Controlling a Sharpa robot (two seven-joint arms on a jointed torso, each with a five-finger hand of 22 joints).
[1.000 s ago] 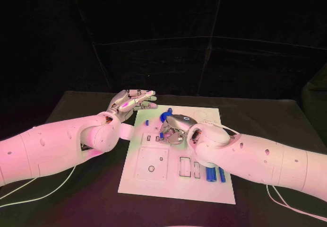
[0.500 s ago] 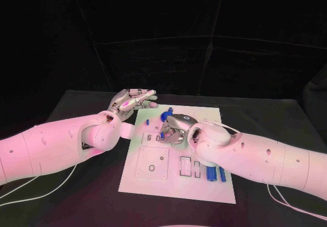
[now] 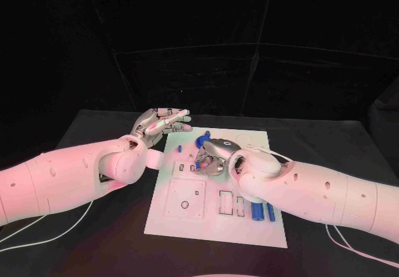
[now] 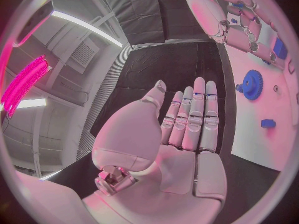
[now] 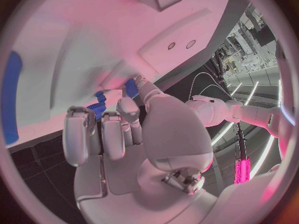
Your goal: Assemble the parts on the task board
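The white task board (image 3: 218, 222) lies in the middle of the black table. A blue gear (image 3: 202, 138) (image 4: 252, 84) (image 5: 96, 109) sits near the board's far edge, with a small blue peg (image 3: 179, 149) (image 4: 268, 123) to its left. My right hand (image 3: 214, 156) (image 5: 118, 134) is low over the board just in front of the gear, fingers bent down, and it seems to hold a small blue piece. My left hand (image 3: 160, 122) (image 4: 187, 129) is raised by the board's far left corner, its fingers straight and side by side, holding nothing.
Two long blue pieces (image 3: 263, 212) lie at the board's near right, beside rectangular slots (image 3: 228, 203). A square recess with a hole (image 3: 185, 205) is at the near left. Black table surface (image 3: 332, 144) surrounds the board on all sides.
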